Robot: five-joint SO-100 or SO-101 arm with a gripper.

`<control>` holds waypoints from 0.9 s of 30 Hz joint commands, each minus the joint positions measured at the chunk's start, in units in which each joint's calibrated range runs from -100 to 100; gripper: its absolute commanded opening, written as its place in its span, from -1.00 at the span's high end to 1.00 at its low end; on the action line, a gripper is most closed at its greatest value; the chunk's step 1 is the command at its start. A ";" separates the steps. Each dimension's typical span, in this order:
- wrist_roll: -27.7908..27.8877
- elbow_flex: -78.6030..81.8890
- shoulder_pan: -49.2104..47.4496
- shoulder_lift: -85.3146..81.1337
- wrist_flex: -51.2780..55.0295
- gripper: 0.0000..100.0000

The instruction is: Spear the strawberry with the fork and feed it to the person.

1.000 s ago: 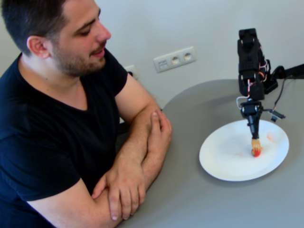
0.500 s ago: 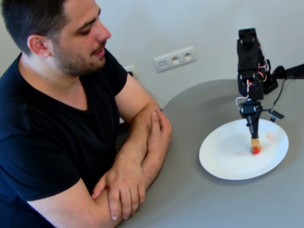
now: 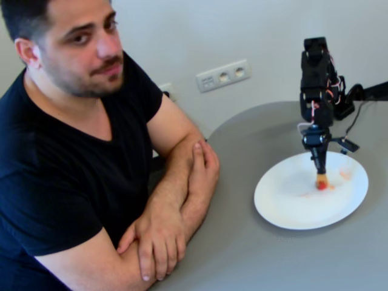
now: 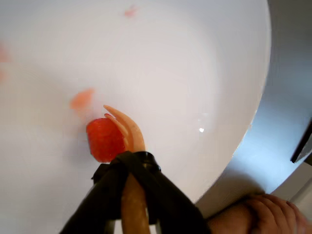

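Strawberry (image 4: 104,139) sits on the white plate (image 3: 285,209), a small red piece lying right against the tines of the yellow fork (image 4: 127,129); in the wrist view the tines lie alongside its right side, and I cannot tell whether they have gone in. It looks soft, wet and light, so I would expect it to slide on the slick plate if pushed sideways, and to tear or drop if only nicked at the edge; a straight stab through its thick middle seems the safest hold. Faint orange-pink smears (image 4: 82,99) mark the plate just left of it. The gripper (image 3: 319,162) stands upright over the plate, pressed together around the fork handle. The man (image 3: 79,121) sits to the left, well apart from the plate, arms folded on the grey table (image 3: 242,254), mouth closed.
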 commanded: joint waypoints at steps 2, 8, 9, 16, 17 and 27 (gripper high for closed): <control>0.12 -25.98 0.31 -1.12 16.06 0.97; 1.58 -45.64 1.06 -4.17 25.03 0.97; 2.58 -47.80 1.50 -5.78 24.94 0.97; 8.87 -47.89 15.76 -12.39 8.84 0.97; 10.13 -46.72 18.89 -11.79 5.36 0.97; 16.69 -47.26 29.19 -5.52 -10.13 0.98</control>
